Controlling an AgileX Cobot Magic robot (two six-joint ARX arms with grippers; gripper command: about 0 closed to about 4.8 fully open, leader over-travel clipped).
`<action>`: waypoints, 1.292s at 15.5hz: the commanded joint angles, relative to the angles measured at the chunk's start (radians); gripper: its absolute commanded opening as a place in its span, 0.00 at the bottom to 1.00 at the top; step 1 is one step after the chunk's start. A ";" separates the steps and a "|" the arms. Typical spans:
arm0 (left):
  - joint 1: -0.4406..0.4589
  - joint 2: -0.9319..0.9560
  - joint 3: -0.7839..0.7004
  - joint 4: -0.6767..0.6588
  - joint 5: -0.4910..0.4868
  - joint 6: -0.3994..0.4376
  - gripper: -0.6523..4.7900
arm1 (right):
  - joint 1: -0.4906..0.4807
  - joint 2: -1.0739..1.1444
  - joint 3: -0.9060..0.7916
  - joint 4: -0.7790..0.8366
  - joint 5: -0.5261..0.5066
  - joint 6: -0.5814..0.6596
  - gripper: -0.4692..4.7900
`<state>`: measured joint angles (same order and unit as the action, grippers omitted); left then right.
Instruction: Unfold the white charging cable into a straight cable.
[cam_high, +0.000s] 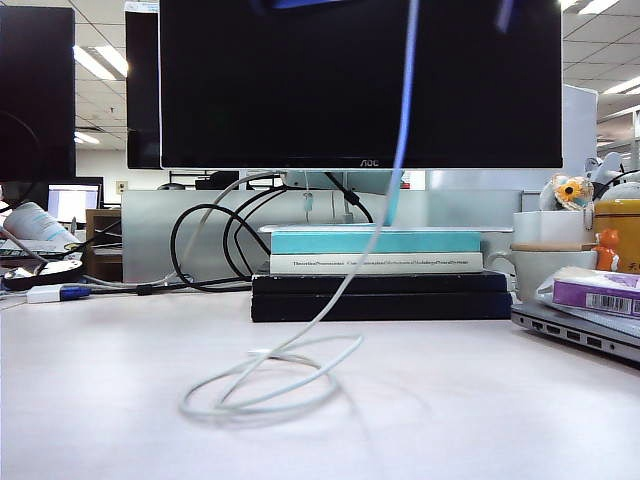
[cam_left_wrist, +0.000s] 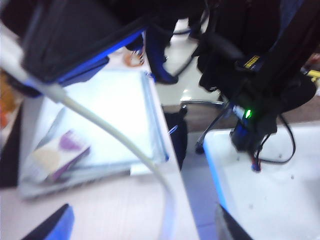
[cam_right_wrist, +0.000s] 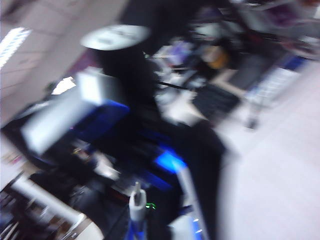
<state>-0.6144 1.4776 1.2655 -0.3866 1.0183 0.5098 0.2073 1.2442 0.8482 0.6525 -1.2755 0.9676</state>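
Above the table | left gripper jaws apart beside white charging cable | right gripper clamping its plug end

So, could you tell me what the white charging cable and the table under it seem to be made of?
The white charging cable looks like a soft plastic or rubber-sheathed cord with a matte finish: it droops and coils in loose loops without kinking. The table looks like a pale laminate, smooth with a faint sheen; its core cannot be told.
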 joint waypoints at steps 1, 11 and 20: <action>-0.069 0.043 0.003 0.179 -0.129 -0.121 0.27 | 0.012 -0.004 0.005 0.113 0.014 0.058 0.13; -0.071 0.129 -0.075 0.184 -0.286 -0.078 0.26 | -0.097 -0.005 0.101 0.236 0.046 0.185 0.13; -0.111 0.136 -0.075 0.540 -0.272 -0.250 0.56 | -0.100 -0.005 0.103 0.306 0.160 0.270 0.13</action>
<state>-0.7155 1.6127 1.1862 0.0929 0.7799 0.2813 0.1078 1.2442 0.9459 0.8959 -1.1278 1.2053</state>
